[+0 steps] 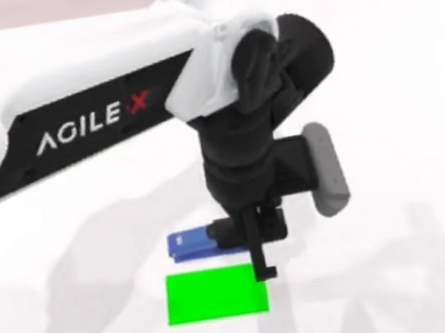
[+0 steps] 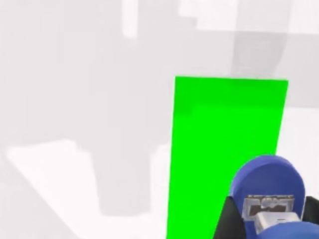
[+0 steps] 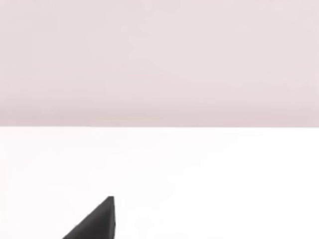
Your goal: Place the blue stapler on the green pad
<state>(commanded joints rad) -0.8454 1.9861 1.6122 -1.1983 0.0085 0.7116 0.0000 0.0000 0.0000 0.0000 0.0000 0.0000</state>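
Note:
The blue stapler [image 1: 187, 243] lies level, one end toward the table's left and its other end inside my left gripper [image 1: 246, 238]. That gripper is shut on it, with black fingers [image 2: 227, 221] on both sides of the stapler [image 2: 269, 184] in the left wrist view. The green pad [image 1: 216, 293] lies flat on the white table, and the stapler sits just beyond its far edge in the top view. In the left wrist view the pad [image 2: 224, 139] stretches away beside the stapler. My right arm is outside the top view; only a dark tip of my right gripper [image 3: 94, 224] shows.
The white AgileX left arm [image 1: 82, 124] reaches across from the top view's left, casting grey shadows on the white table [image 1: 394, 191]. Nothing else stands on the table.

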